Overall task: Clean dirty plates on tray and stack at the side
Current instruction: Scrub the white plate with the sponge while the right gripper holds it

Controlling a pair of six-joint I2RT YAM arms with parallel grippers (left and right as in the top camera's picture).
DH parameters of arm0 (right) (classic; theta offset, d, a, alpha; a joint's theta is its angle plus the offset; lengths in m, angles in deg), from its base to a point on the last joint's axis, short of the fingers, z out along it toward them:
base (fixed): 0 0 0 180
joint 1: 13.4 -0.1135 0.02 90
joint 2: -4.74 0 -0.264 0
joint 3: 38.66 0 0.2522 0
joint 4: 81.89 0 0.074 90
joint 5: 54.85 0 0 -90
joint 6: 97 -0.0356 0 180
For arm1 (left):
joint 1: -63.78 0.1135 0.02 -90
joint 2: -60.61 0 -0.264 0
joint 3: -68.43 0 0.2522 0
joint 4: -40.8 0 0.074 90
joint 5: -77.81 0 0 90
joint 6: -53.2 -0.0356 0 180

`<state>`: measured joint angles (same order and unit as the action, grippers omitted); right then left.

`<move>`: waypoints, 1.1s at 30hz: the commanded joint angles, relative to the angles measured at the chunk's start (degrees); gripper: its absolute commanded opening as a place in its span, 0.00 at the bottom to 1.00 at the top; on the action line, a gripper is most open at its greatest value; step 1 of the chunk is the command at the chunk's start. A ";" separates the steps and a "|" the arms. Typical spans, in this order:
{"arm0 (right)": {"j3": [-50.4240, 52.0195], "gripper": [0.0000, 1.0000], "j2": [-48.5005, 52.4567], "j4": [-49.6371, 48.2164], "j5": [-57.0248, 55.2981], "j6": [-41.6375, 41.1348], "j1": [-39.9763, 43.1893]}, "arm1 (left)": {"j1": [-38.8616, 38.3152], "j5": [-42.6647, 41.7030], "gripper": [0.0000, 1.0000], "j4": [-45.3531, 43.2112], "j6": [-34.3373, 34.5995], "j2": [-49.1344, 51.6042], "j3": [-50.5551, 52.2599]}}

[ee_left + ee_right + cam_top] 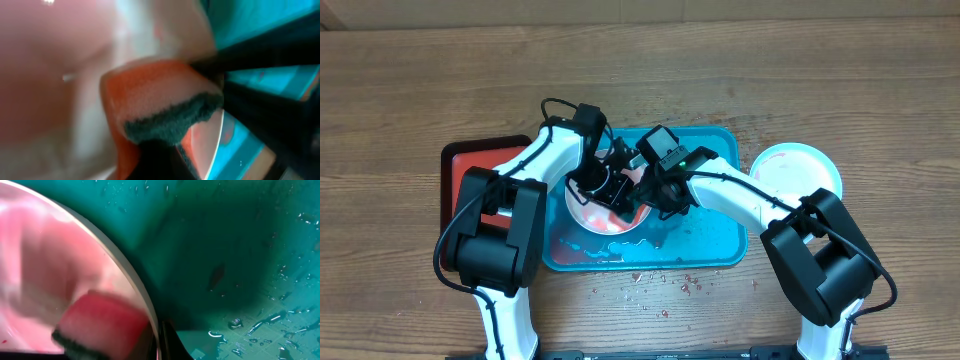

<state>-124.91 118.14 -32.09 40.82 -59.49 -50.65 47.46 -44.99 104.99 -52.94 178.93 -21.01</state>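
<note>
left arm: reaches to the middle, wrist bent down | left gripper: clamped on sponge | right arm: reaches to the middle, wrist tipped down | right gripper: jaws closed, just beside left gripper

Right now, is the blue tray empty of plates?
No, one red-smeared plate lies on the tray.

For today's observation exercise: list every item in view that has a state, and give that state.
smeared plate: on tray, pink-filmed.
sponge: gripped, pressed on plate.
tray: wet.
side plate: on table, looks clean.
left claw: shut on sponge.
right claw: shut on plate rim.
</note>
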 commanded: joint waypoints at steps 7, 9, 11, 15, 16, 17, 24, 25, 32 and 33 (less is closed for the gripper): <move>1.18 0.04 1.16 0.52 -2.62 -1.25 0.52 | -0.17 29.90 0.04 -18.36 34.73 2.21 0.46; 1.18 0.04 1.16 0.55 -2.62 -1.20 0.52 | -0.17 39.12 0.04 -18.32 40.39 2.21 0.46; 1.18 0.04 1.16 0.52 -2.62 -1.07 0.52 | -0.17 48.85 0.04 -16.76 45.31 2.21 0.46; 1.20 0.04 1.16 0.48 -2.62 -1.07 0.52 | -0.17 62.20 0.04 -12.94 49.13 2.21 0.46; 1.22 0.04 1.16 0.44 -2.62 -1.07 0.52 | -0.17 63.47 0.04 -12.04 49.13 2.21 0.46; 1.22 0.04 1.16 0.33 -2.62 -1.07 0.52 | -0.17 63.45 0.04 -11.13 48.63 2.21 0.46; 1.25 0.04 1.16 0.31 -2.60 -1.05 0.52 | -0.22 29.53 0.04 0.02 21.46 2.21 0.46; 1.27 0.04 1.16 0.28 -2.60 -1.05 0.52 | -0.22 22.49 0.04 2.10 15.98 2.21 0.46; 1.27 0.04 1.16 0.28 -2.54 -1.07 0.52 | -0.22 -7.13 0.04 10.71 -9.46 2.21 0.46; 1.27 0.04 1.16 0.28 -2.38 -1.07 0.52 | -0.22 -7.08 0.04 9.42 -8.90 2.21 0.46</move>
<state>-124.91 118.14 -32.55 39.33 -60.36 -50.24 48.49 -36.22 115.64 -49.97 178.30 -22.49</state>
